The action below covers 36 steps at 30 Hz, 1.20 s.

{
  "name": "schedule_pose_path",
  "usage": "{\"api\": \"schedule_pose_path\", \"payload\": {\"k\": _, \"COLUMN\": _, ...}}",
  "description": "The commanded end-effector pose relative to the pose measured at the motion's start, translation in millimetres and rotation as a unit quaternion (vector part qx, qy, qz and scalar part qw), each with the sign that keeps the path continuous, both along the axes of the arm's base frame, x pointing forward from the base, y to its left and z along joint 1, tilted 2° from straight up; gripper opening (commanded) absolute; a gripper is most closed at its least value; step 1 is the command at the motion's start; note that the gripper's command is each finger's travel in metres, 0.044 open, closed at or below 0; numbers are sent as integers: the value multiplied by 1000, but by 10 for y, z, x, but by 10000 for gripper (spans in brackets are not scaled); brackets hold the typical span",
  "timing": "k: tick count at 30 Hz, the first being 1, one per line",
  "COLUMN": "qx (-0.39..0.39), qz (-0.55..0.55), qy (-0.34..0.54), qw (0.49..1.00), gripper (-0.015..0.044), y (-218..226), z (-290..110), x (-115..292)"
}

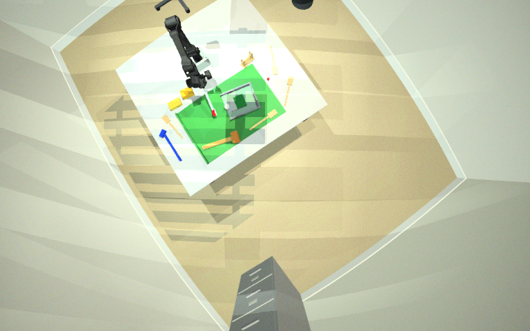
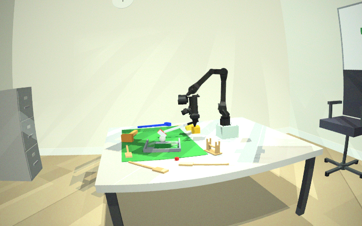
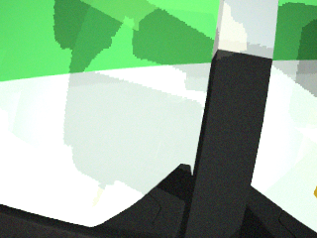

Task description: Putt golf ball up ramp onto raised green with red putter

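Note:
The red putter, with a white shaft (image 1: 210,103) (image 2: 174,128) (image 3: 250,30) and a red-and-white head (image 1: 213,113) (image 2: 161,133), is held slanting down over the green mat (image 1: 195,125) (image 2: 190,151). My gripper (image 1: 204,87) (image 2: 194,124) (image 3: 203,177) is shut on its dark handle end. The white golf ball (image 1: 226,105) (image 2: 162,138) is at the open left side of the grey-walled ramp frame (image 1: 255,96) (image 2: 162,150), with a gap between it and the putter head in the top view. The green square (image 1: 239,101) (image 2: 162,145) is inside the frame. Whether the head touches the mat is unclear.
Yellow blocks (image 1: 186,92) (image 2: 195,129) are beside the gripper. An orange mallet (image 1: 234,137) (image 2: 127,137) lies on the mat and a blue mallet (image 1: 172,146) (image 2: 152,125) beyond its edge. A wooden rack (image 1: 247,60), a small red piece (image 1: 268,78) (image 2: 176,158) and several wooden paddles surround the ramp.

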<state>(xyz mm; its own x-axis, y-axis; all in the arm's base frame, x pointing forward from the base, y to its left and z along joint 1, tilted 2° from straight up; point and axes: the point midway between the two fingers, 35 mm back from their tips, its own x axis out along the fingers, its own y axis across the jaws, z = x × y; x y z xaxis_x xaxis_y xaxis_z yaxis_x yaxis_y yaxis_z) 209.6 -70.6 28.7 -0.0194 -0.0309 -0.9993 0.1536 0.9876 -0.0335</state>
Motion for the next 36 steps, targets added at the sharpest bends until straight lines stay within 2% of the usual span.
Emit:
{"api": "schedule_pose_path", "payload": {"k": 1, "qx": -3, "qz": -3, "qy": -9, "qw": 1000, "gripper": 0, "y": 4, "z": 150, "x": 36}}
{"api": "schedule_pose_path", "payload": {"k": 9, "qx": -3, "qz": -3, "qy": -9, "qw": 1000, "gripper": 0, "y": 22, "z": 572, "x": 24}}
{"api": "schedule_pose_path", "payload": {"k": 36, "qx": -1, "qz": -1, "qy": -4, "qw": 1000, "gripper": 0, "y": 23, "z": 495, "x": 18}}
